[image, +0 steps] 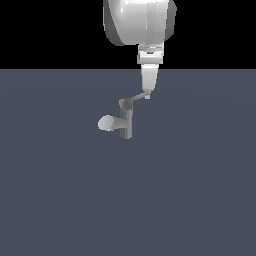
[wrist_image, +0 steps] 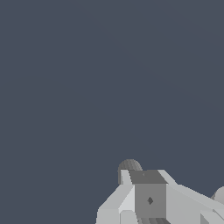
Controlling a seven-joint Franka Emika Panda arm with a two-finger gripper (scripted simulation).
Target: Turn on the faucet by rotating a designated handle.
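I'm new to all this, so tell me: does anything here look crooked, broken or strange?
Nothing stands out. The faucet stands upright on the plain floor, its handle slanting up to the gripper at its tip. That tilt seems designed, not damage.

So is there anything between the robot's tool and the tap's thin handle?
No. In the exterior view the tool appears right at the free end of the handle, with no visible gap.

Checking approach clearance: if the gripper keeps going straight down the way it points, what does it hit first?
The gripper points down, its tip at the outer end of the handle. Straight on, it would likely meet that lever end first, then the floor beside the faucet. Depth is unclear from one exterior view.
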